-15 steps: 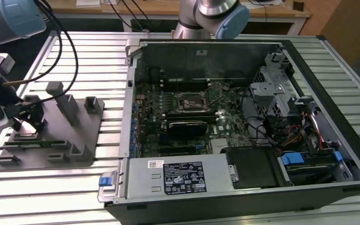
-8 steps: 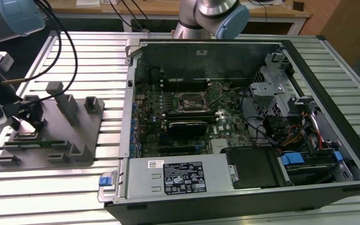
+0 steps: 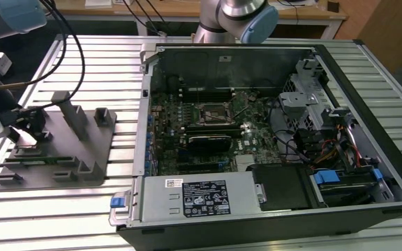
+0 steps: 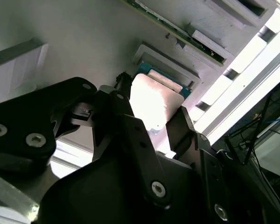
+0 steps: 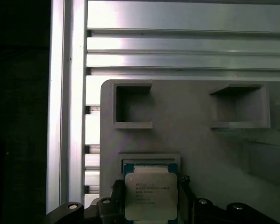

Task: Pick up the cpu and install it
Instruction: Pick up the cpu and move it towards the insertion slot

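The gripper [image 3: 35, 133] stands over the grey fixture tray [image 3: 82, 157], at the exterior view's left, well apart from the open computer case [image 3: 341, 63] at the exterior view's right.

**Tool state.** In both wrist views the two black fingers [image 5: 184, 186] [image 4: 179, 128] flank the cpu [image 5: 150, 196] [image 4: 149, 93], one against each of two opposite edges. The jaws are closed to the width of the chip and pinch it between them.

**Position of the cpu.** The cpu lies directly between the fingertips, centred in the gripper [image 5: 150, 186] [image 4: 153, 103].
- Its silvery top plate faces the cameras, flat and square to the tray surface.
- Its greenish edge shows inside the rim of a shallow square recess [image 5: 149, 157] in the tray.
- Whether the chip rests on the recess floor or is raised just off it cannot be told.

**Surroundings.**
- In the first wrist view, two empty square pockets [image 5: 133, 105] sit in the tray beyond the cpu.
- The tray lies on a slatted aluminium table [image 5: 177, 51].
- In the exterior view, upright posts [image 3: 71, 112] rise from the tray just beside the gripper.
- Inside the case, the motherboard [image 3: 180, 120] lies flat.
- The socket [image 3: 215, 112] near its middle carries no chip — the cpu is at the tray, not at the board.
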You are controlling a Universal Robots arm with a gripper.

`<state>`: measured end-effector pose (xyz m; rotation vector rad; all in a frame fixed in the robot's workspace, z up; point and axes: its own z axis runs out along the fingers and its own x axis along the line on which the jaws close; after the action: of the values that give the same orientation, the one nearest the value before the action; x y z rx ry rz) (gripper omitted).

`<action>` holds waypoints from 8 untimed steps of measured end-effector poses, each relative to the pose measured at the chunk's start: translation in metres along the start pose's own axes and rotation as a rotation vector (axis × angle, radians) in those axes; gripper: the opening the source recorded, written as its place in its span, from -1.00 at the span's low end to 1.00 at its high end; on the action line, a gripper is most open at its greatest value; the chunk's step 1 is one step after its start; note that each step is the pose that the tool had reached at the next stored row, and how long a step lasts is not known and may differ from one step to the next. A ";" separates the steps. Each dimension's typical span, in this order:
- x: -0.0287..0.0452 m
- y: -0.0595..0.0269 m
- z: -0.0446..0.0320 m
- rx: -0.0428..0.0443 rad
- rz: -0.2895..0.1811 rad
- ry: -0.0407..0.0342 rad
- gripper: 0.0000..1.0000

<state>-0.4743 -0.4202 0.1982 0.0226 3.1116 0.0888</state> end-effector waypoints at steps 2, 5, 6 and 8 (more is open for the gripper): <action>-0.0001 0.0002 -0.0036 0.0000 0.000 0.0000 0.08; -0.0003 0.0005 -0.0092 -0.0001 0.000 -0.0002 0.08; -0.0003 0.0007 -0.0114 -0.0001 0.000 -0.0003 0.08; -0.0005 0.0009 -0.0162 0.0000 0.000 -0.0003 0.08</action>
<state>-0.4743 -0.4202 0.2145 0.0226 3.1113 0.0889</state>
